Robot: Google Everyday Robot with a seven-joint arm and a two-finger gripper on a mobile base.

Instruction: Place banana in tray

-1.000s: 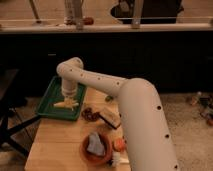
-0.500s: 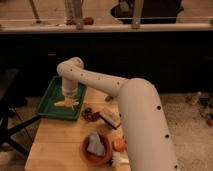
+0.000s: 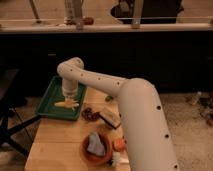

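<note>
The gripper [image 3: 68,98] hangs low over the tray [image 3: 49,96], at the end of the white arm [image 3: 100,85] that reaches in from the right foreground. It points straight down, and the banana [image 3: 66,104] is directly beneath it. Whether the tool is clamped on the fruit or has let it go I cannot tell; the two run together where they meet.

Over the last second next to nothing has changed. The arm keeps the same pose and the gripper sits at the same height. The banana has not shifted from its spot over the right half of the tray, close to the near rim. I read that stillness as a pause in the placing: whether the fruit is still held above the tray floor I cannot tell, so I cannot call the task done. What may be left is the lowering, the release and a clean lift away.

On the table [image 3: 52,147], well apart from the tray, stand a dish [image 3: 85,154] with something grey in it, an orange [image 3: 118,145] just beside it, and a block [image 3: 109,118].

No brand, label or writing can be read anywhere — not on the arm, tray or table things.
</note>
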